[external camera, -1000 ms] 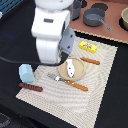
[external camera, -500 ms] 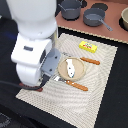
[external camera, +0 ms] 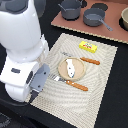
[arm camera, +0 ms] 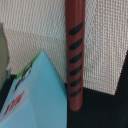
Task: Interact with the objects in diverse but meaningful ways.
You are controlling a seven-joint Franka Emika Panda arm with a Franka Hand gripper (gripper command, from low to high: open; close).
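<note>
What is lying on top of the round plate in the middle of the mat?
A small white oblong piece lies on the round plate. What is under that piece is covered and cannot be seen.

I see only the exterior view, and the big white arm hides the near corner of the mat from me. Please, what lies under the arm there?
Observer: The wrist view shows a dark red sausage with black stripes lying there, long and straight.
Operator: Is it fully on the woven beige mat?
Observer: No. Most of it lies on the mat, but one end passes over the mat's edge onto the dark table.
Operator: Is anything else near it?
Observer: Yes. A pale blue carton-like container with red and green print sits close beside it. I cannot tell whether they touch.
</note>
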